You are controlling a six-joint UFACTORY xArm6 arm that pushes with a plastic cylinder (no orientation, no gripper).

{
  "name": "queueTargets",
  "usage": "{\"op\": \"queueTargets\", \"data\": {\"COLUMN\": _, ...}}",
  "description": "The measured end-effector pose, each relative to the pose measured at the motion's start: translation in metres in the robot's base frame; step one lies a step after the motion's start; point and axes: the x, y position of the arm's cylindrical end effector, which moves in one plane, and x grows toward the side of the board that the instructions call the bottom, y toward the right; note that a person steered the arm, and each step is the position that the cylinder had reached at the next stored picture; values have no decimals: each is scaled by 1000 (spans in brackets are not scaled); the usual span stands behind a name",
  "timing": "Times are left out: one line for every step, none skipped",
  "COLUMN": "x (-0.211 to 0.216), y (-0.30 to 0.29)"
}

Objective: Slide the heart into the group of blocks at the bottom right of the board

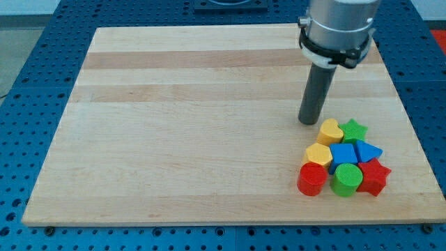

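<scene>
A yellow heart (329, 131) lies at the top of a tight group of blocks at the board's bottom right. It touches a green star (354, 130) on its right and a blue cube (343, 153) below it. My tip (307, 121) stands on the board just to the upper left of the heart, very close to it or touching it. The group also holds a yellow hexagon (318, 155), a blue triangle (368, 151), a red cylinder (311, 179), a green cylinder (346, 179) and a red star (373, 176).
The wooden board (188, 118) lies on a blue perforated table (28, 63). The arm's grey wrist (336, 28) hangs over the board's top right corner.
</scene>
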Motion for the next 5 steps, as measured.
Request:
{"op": "queueTargets", "data": {"x": -7, "y": 13}}
{"op": "queueTargets", "data": {"x": 6, "y": 22}}
{"op": "queueTargets", "data": {"x": 22, "y": 22}}
{"op": "queueTargets", "data": {"x": 26, "y": 22}}
{"op": "queueTargets", "data": {"x": 25, "y": 22}}
